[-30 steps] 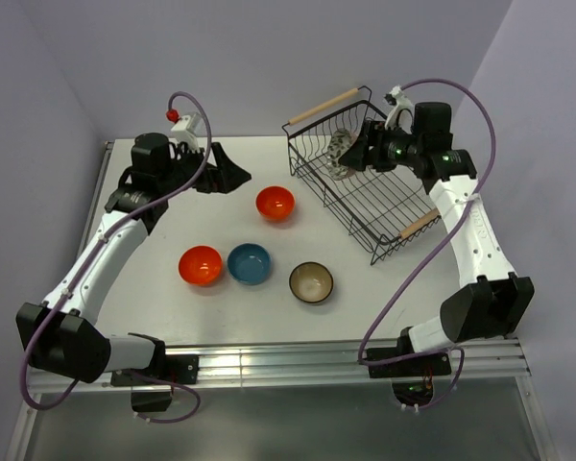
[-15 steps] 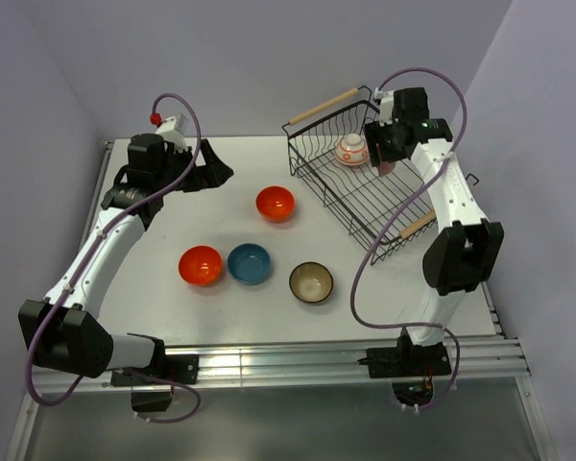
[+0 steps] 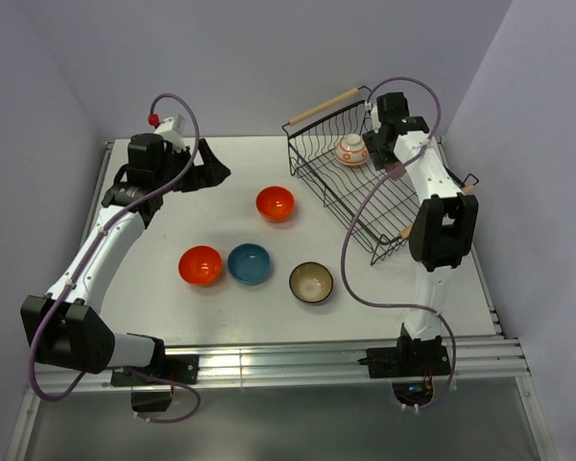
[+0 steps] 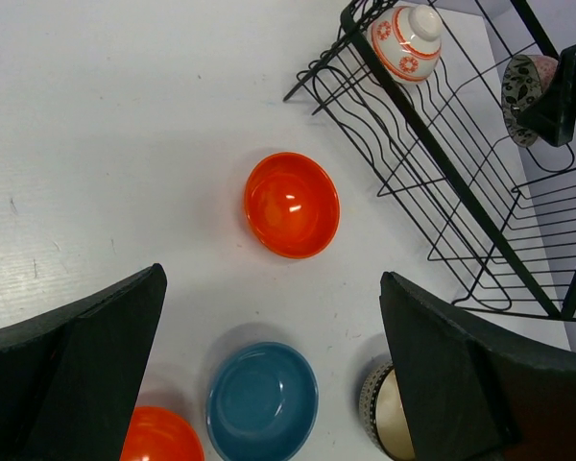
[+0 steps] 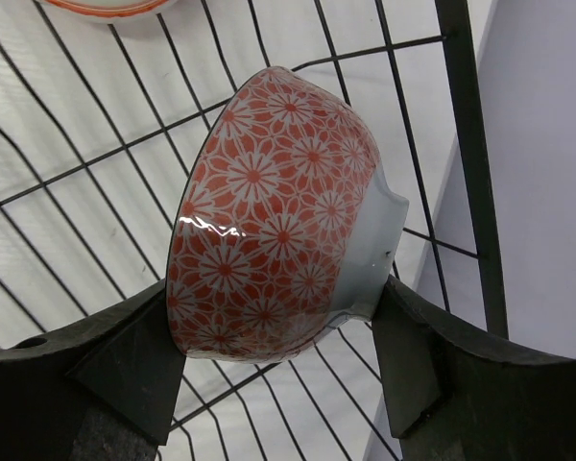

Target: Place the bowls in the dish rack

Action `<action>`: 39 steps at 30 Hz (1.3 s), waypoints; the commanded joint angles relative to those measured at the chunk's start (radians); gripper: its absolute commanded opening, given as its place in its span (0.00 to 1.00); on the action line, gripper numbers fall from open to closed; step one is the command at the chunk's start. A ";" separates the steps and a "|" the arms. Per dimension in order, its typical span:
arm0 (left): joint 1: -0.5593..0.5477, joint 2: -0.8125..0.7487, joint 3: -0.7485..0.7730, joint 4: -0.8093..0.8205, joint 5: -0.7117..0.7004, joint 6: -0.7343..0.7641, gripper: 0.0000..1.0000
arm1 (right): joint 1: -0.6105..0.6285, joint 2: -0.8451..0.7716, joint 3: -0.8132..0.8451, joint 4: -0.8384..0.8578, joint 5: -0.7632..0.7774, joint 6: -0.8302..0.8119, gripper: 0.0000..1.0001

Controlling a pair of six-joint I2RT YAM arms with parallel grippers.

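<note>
My right gripper [image 5: 274, 300] is shut on a patterned bowl [image 5: 278, 221], red-and-white flowers outside, held on its side just above the dish rack's [image 5: 459, 115] wire floor near a side wall. From the left wrist view this bowl [image 4: 521, 84] shows a grey pattern. A white bowl with orange rings [image 3: 351, 150] lies upside down at the far end of the dish rack [image 3: 365, 206]. On the table sit two orange bowls [image 3: 276, 203] [image 3: 201, 265], a blue bowl [image 3: 249, 263] and a dark bowl with beige inside [image 3: 311, 282]. My left gripper [image 3: 214, 164] hovers open at the far left, above them.
The rack has two light wooden handles [image 3: 324, 106] [image 3: 420, 225]. Purple walls close in the back and both sides. A purple cable [image 3: 365, 259] loops from the right arm beside the rack's near corner. Bare white table [image 4: 125, 125] lies left of the orange bowl.
My right gripper has carried the patterned bowl from over the rack's far end to its far right side, the arm folding upright. The ringed bowl now shows. The left gripper shifted slightly left.
</note>
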 commanded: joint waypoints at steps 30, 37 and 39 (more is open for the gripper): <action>0.061 -0.001 -0.027 0.007 0.050 0.005 1.00 | 0.088 0.215 0.122 0.158 0.279 -0.143 0.00; 0.067 -0.003 -0.038 0.016 0.060 0.002 1.00 | 0.091 0.235 0.102 0.181 0.314 -0.159 0.01; 0.068 -0.001 -0.036 0.016 0.061 0.002 1.00 | 0.090 0.238 0.099 0.183 0.323 -0.166 0.01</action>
